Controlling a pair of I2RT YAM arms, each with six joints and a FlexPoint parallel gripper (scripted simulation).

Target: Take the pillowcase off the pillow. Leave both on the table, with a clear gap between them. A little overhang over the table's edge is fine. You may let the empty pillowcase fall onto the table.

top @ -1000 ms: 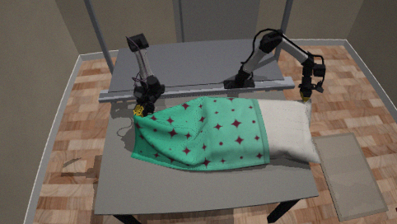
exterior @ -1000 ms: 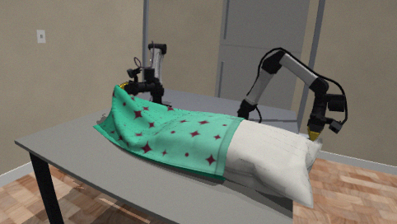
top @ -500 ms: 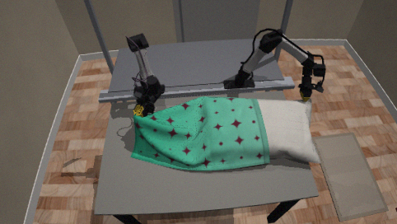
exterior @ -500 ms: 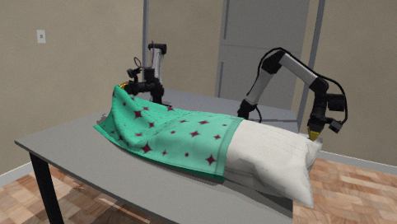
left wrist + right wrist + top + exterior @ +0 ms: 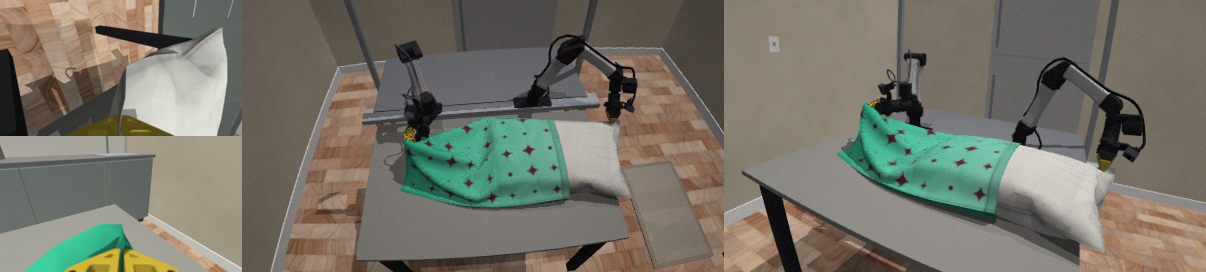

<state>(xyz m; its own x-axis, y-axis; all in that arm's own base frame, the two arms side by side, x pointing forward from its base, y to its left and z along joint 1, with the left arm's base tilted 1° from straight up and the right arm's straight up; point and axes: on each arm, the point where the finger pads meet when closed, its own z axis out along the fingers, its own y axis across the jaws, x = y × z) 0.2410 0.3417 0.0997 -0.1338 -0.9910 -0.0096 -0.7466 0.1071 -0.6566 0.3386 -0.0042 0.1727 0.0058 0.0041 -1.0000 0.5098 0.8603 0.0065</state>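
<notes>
The green pillowcase with dark red stars (image 5: 517, 162) (image 5: 939, 175) (image 5: 76, 246) still covers part of the white pillow (image 5: 592, 155) (image 5: 1049, 187) (image 5: 176, 97). The pillow's bare end sticks out on the right in the top and exterior views. My right gripper (image 5: 410, 135) (image 5: 872, 105) (image 5: 121, 254) is shut on the pillowcase's closed-end corner and holds it raised at the left. My left gripper (image 5: 612, 120) (image 5: 1104, 167) (image 5: 120, 121) is shut on the pillow's rear corner; its edge runs between the fingers in the left wrist view. The pillow's other end is hidden inside the case.
The grey table (image 5: 492, 230) (image 5: 804, 187) shows bare surface along its front. The pillow's bare end reaches the table's right edge. A rail (image 5: 482, 108) runs behind, with the arm bases there. Grey cabinets (image 5: 73, 190) stand beyond the table in the right wrist view.
</notes>
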